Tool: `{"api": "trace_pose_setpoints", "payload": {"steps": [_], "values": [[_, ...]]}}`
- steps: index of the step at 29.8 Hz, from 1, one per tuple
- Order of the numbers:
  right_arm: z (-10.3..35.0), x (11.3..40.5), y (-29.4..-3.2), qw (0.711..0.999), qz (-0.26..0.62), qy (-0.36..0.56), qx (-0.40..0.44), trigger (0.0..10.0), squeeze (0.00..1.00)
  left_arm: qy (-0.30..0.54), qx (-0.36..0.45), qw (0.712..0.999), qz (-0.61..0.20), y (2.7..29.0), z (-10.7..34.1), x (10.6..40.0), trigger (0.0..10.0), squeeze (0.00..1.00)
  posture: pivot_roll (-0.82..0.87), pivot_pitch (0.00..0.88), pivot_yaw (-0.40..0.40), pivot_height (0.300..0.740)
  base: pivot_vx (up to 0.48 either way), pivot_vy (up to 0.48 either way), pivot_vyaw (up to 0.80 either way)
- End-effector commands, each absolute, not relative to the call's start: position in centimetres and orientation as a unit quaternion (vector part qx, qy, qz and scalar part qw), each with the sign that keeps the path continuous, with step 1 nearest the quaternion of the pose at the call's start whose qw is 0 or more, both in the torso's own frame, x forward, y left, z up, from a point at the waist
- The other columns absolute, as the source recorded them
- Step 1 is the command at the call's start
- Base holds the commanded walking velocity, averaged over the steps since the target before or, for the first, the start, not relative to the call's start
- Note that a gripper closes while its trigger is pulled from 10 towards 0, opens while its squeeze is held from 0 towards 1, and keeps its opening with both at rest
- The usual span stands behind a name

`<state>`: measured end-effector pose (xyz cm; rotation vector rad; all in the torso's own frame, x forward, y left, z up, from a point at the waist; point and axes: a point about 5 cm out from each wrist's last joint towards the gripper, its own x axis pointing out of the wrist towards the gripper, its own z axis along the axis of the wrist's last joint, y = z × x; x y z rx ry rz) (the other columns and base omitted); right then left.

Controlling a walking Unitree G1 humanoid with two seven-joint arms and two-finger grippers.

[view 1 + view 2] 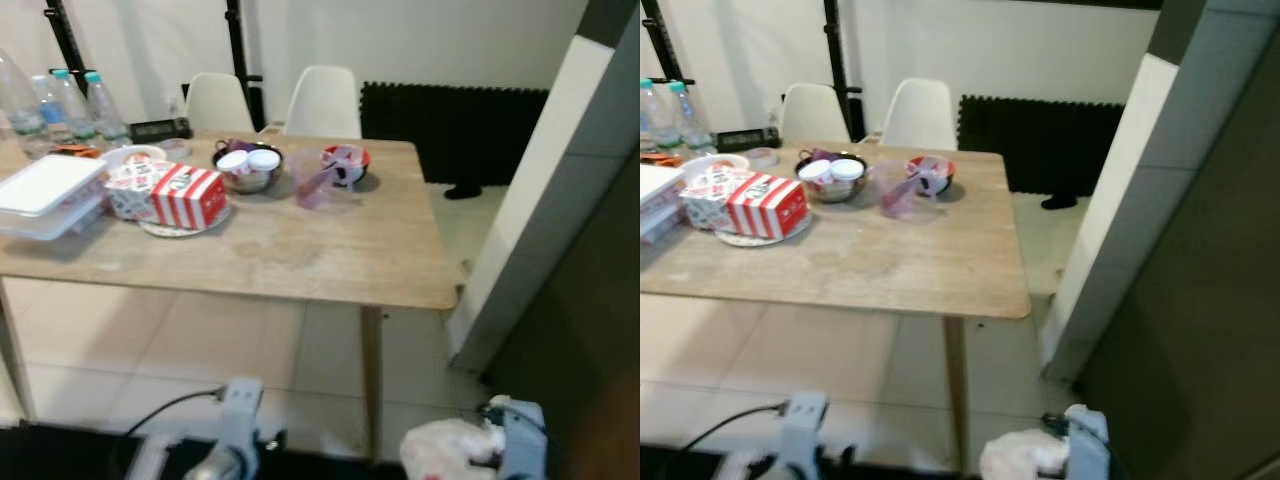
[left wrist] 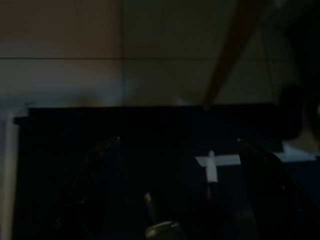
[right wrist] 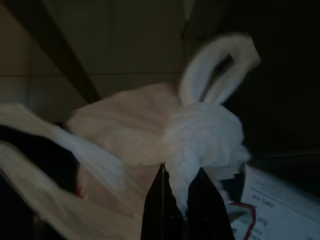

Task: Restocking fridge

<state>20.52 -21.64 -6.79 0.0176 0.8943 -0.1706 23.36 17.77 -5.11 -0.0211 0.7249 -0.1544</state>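
Observation:
My right gripper [image 3: 181, 192] hangs low at my right side, shut on the knotted neck of a white plastic bag [image 3: 200, 135]. The bag [image 1: 445, 447] bulges with pale contents just above the tiled floor, near the table's corner leg. Its handle loops stick up past the knot. A tall grey and dark fridge-like body [image 1: 590, 300] rises close by on the right. My left gripper [image 2: 177, 147] hangs idle in shadow over a dark surface, its two fingers spread apart with nothing between them.
A wooden table [image 1: 330, 260] stands ahead with a red-striped box [image 1: 187, 196], a steel bowl [image 1: 247, 167], a red bowl [image 1: 346, 162], white lidded containers [image 1: 45, 190] and water bottles [image 1: 70, 105]. Two white chairs [image 1: 322, 100] stand behind it.

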Motion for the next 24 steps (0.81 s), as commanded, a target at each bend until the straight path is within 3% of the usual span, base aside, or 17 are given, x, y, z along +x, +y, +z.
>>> {"api": "trace_pose_setpoints", "payload": {"steps": [1,15,24], "values": [[-6.95,20.12,-21.9,0.896,-0.085,0.436,0.003,10.0,0.0,0.354,-0.006,0.932,-0.078,17.6,-5.2,23.25,10.0,0.0,-0.06,0.011,-0.038,0.74,0.0,0.0,0.0],[-7.16,19.74,-21.86,0.895,-0.078,0.44,0.007,10.0,0.0,0.355,-0.006,0.931,-0.082,17.45,-5.27,23.16,10.0,0.0,-0.06,0.015,-0.033,0.74,0.0,0.0,0.0],[-7.34,19.47,-21.75,0.893,-0.075,0.444,0.015,10.0,0.0,0.351,-0.002,0.932,-0.094,17.26,-5.18,23.24,10.0,0.0,-0.06,0.016,-0.032,0.74,0.0,0.0,-0.73]]}}
